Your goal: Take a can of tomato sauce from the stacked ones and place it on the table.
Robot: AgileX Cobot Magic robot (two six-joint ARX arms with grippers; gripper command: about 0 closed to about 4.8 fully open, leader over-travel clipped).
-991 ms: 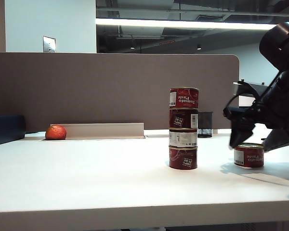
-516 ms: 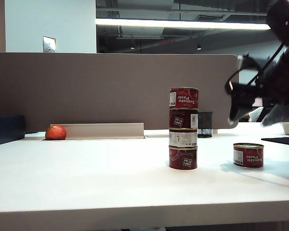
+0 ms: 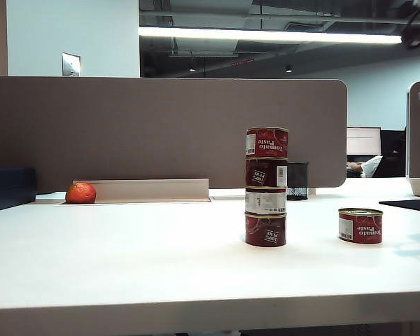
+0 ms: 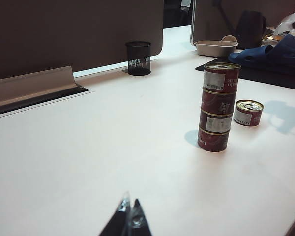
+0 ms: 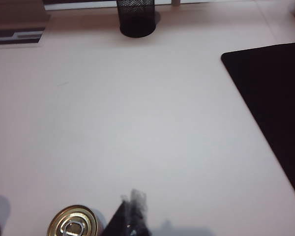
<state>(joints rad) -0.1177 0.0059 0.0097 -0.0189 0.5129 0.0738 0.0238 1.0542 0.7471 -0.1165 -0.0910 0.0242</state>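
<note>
On the far left of the table [image 3: 126, 259] an orange [image 3: 80, 192] sits by the partition, and the left gripper [image 4: 129, 219] hangs low with its jaws pressed together, holding nothing. Mid-table stand the stacked ones [image 3: 267, 186], four tins high. Right of them, apart, the can of tomato sauce [image 3: 360, 225] rests upright on the table, with the right gripper [image 5: 130, 214] above it, jaws together and empty.
</note>
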